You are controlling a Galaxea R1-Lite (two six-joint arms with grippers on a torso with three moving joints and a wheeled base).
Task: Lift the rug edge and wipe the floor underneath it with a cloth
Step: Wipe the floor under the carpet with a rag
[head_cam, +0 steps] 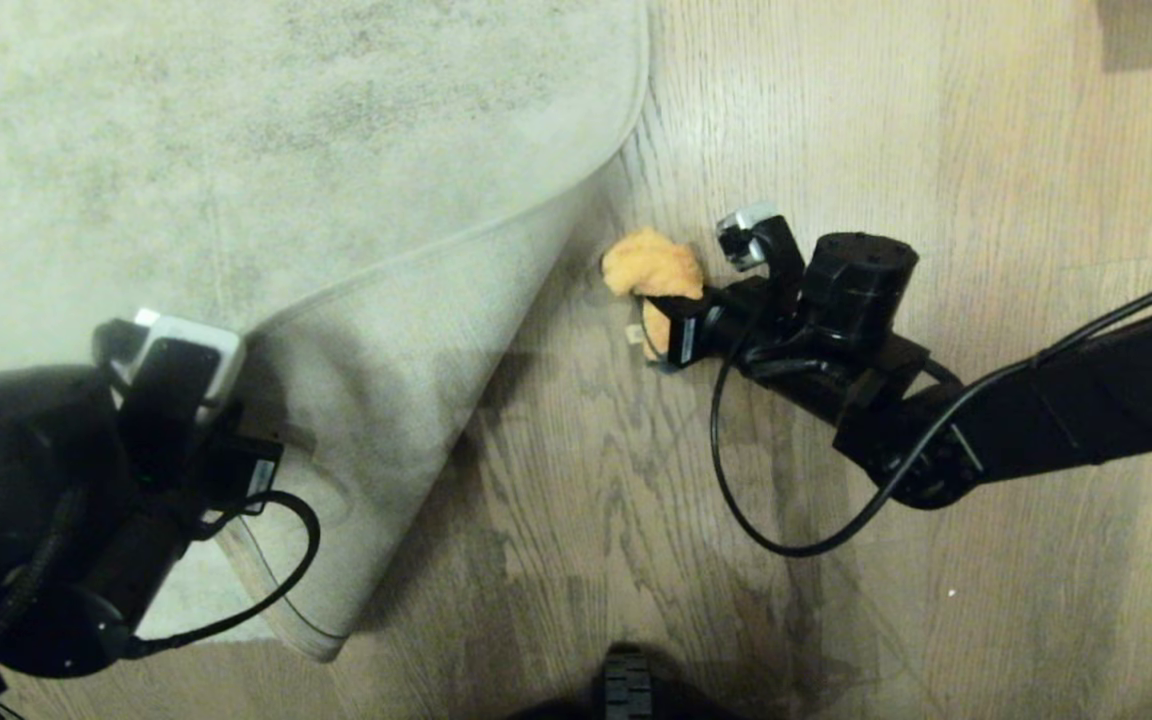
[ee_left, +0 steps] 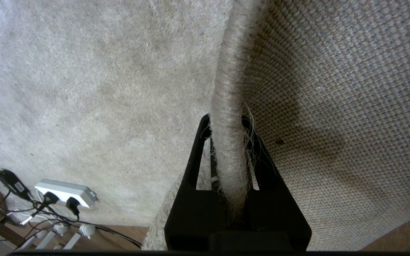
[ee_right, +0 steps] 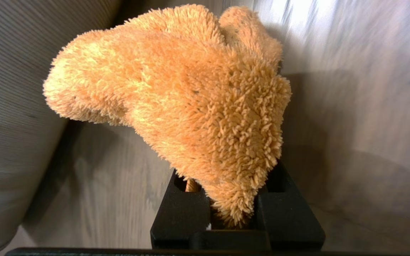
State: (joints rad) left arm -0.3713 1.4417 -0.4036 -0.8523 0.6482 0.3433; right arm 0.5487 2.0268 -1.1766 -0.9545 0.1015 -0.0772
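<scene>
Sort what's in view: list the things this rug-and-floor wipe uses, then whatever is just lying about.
In use:
- rug edge, pinched and lifted by the left gripper
- cloth, clamped in the right gripper
- floor, bared beside the folded-back rug

Lying about:
- power strip
- cables plugged in around it

Short matt pile on rug (head_cam: pixel 236 130), coarse woven backing (ee_left: pixel 333 89), frayed bound rug edge (ee_left: pixel 228 106), fuzzy shaggy cloth (ee_right: pixel 190 96), slightly glossy wood-grain floor (head_cam: pixel 936 150), matt black plastic fingers (ee_left: pixel 194 156).
</scene>
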